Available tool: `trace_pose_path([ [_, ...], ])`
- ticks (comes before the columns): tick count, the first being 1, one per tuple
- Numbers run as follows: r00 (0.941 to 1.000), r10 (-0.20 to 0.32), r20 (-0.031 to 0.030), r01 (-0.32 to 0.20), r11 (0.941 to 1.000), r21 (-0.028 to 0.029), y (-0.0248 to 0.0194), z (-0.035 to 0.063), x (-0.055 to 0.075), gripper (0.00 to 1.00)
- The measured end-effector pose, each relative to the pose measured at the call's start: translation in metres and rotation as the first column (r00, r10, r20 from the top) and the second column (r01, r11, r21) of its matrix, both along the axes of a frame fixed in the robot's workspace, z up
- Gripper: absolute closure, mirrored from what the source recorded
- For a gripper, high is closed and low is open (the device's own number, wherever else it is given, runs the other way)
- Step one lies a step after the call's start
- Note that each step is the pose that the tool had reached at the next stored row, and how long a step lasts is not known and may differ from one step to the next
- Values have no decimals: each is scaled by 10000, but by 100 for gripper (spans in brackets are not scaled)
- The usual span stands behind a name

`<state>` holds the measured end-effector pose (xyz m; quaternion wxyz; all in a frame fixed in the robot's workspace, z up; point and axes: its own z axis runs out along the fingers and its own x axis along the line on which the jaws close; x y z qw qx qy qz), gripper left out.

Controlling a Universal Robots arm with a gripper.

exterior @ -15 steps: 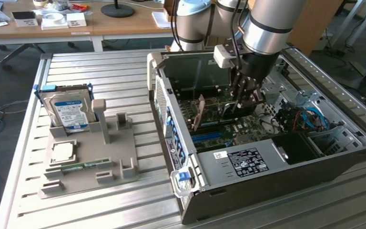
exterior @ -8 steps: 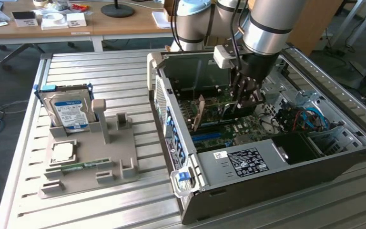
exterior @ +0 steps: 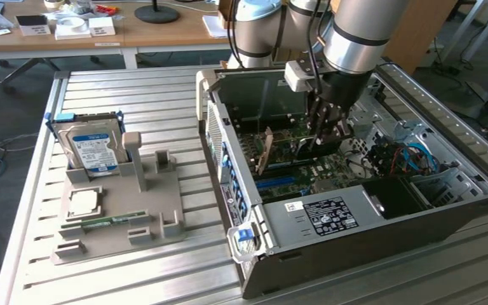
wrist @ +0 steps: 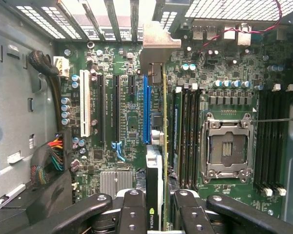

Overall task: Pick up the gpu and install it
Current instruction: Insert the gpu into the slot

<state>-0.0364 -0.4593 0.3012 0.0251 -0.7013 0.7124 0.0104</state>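
On slatted bench, exterior view's left: hard drive (exterior: 91, 149) upright in grey fixture (exterior: 163, 210). Rightward, inside open computer case (exterior: 329, 216), gripper (exterior: 325, 135) pinches gpu (exterior: 271, 147) by top edge, card edge-down over motherboard (wrist: 127, 97) beside blue slot (wrist: 146, 109); seating unclear. Judged light, stiff, fragile: hold bare board edges, spare chips and gold contacts.

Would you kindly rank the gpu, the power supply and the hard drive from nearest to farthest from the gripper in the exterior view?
1. gpu: between the jaws of the gripper, inside the case.
2. power supply: in the case, below the gripper in the picture.
3. hard drive: on the holder, at the exterior view's left.
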Motion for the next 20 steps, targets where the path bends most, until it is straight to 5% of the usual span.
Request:
trace_pose_path([
  [20, 10000, 1, 2, -1, 10000, 0, 0, -9, -9, 73],
])
